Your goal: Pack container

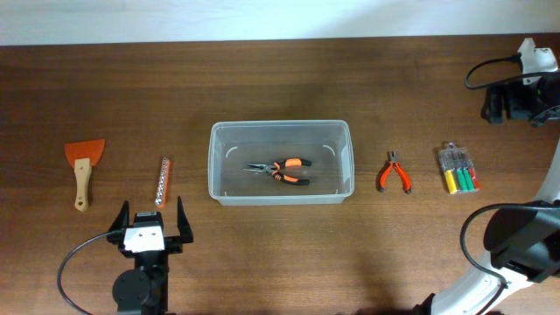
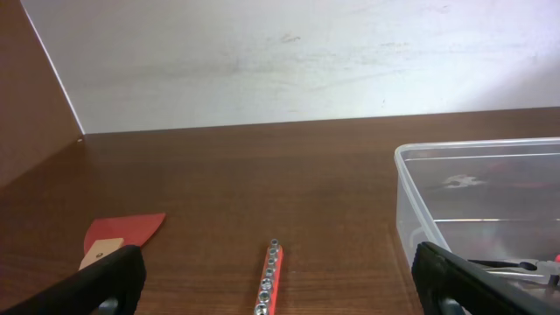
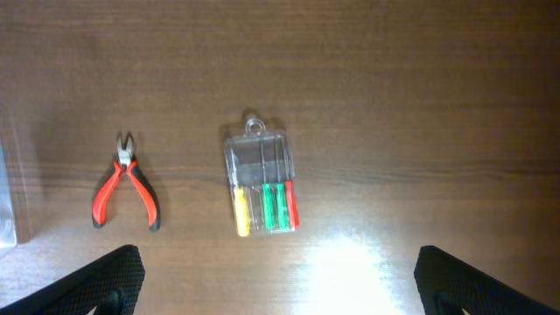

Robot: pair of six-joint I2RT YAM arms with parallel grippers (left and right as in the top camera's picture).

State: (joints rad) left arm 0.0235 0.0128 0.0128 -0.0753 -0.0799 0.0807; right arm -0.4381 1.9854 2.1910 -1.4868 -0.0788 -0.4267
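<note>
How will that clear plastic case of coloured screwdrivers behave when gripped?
The clear plastic case of coloured screwdrivers lies flat, so it likely won't roll. It looks rigid and probably light. Its glossy shell may slip.

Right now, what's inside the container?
Only one pair of orange-and-black long-nose pliers lies flat on the floor of the container. Its walls are clear, so nothing there looks hidden from overhead.

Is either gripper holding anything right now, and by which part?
Nothing is held. The left gripper and the right gripper are both open and empty.
</note>
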